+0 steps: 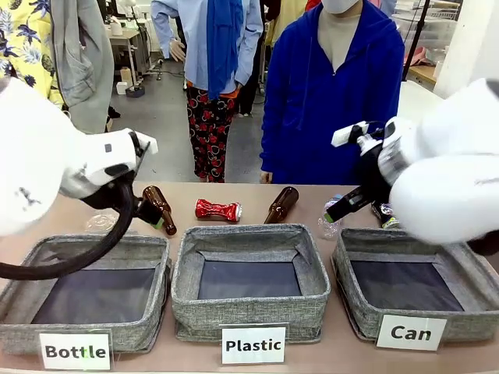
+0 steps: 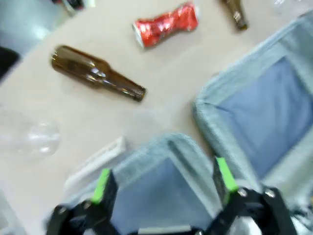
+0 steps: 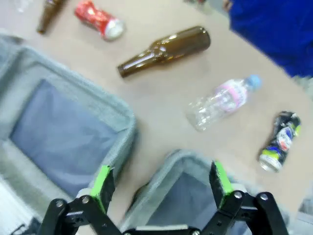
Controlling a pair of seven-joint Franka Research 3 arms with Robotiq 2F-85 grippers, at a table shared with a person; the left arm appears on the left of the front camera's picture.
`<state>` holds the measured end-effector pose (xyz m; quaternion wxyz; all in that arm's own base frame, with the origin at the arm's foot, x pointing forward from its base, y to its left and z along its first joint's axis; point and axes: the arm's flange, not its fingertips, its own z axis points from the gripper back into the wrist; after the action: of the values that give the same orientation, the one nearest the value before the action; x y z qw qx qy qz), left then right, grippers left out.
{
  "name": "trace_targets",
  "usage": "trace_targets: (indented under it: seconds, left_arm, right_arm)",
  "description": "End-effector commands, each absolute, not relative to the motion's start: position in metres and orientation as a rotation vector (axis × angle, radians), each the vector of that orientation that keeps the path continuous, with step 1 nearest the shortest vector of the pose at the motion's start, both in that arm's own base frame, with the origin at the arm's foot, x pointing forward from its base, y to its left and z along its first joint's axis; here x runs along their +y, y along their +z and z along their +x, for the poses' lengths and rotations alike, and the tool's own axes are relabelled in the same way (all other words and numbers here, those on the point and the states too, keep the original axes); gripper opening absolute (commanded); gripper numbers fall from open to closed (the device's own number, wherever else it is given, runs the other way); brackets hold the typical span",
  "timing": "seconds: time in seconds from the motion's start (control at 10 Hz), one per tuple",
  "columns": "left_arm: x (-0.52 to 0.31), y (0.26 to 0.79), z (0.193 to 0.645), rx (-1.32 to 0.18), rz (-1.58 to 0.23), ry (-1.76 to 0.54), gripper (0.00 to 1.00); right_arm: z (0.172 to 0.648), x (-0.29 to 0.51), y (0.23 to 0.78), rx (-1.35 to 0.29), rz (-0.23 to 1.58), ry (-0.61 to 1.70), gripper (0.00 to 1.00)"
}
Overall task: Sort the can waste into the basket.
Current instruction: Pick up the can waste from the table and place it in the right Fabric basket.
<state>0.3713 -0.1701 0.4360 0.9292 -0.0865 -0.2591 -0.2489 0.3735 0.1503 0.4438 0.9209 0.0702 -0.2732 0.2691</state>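
Red can (image 1: pixel 217 209) lies centrally toward the table's (image 1: pixel 234 193) far edge, black can (image 3: pixel 279 141) toward its far right corner; Can basket (image 1: pixel 347 265) at the near right edge is empty. Left gripper (image 2: pixel 162 175) and right gripper (image 3: pixel 159 178) are spread wide and empty, evidently poised before picking

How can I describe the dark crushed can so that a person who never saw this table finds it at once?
Start at the grey basket labelled "Can", the rightmost of three. Behind it, near the person in blue, lies the black-and-silver can. Its neighbour is a clear plastic bottle, and the other crushed can is red; only this one is dark metal.
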Motion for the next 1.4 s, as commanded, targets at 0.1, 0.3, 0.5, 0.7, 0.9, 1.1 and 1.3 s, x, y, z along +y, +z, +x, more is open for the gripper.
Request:
trace_targets:
  seconds: [0.1, 0.3, 0.5, 0.7, 0.9, 1.1, 1.3]
  left_arm:
    - [-0.157, 0.512, 0.310, -0.427, -0.442, -0.495, 1.00]
    - [-0.090, 0.529, 0.268, -0.387, -0.746, -0.571, 1.00]
    - [0.004, 0.527, 0.250, -0.473, -0.920, -0.388, 1.00]
    - [0.072, 0.496, 0.227, -0.568, -1.057, -0.140, 1.00]
    - [0.129, 0.468, 0.239, -0.575, -1.209, 0.085, 1.00]
    - [0.113, 0.431, 0.240, -0.553, -1.275, 0.234, 1.00]
    - [0.101, 0.415, 0.260, -0.482, -1.232, 0.401, 1.00]
  right_arm:
    - [0.317, 0.092, 0.512, -0.431, 0.495, 0.368, 1.00]
    - [0.278, 0.018, 0.516, -0.421, 0.730, 0.379, 1.00]
    - [0.255, -0.066, 0.492, -0.455, 0.903, 0.295, 1.00]
    - [0.236, -0.140, 0.455, -0.513, 1.059, 0.190, 1.00]
    - [0.219, -0.191, 0.421, -0.598, 1.189, 0.004, 1.00]
    - [0.214, -0.217, 0.401, -0.607, 1.240, -0.096, 1.00]
    - [0.221, -0.223, 0.393, -0.608, 1.285, -0.182, 1.00]
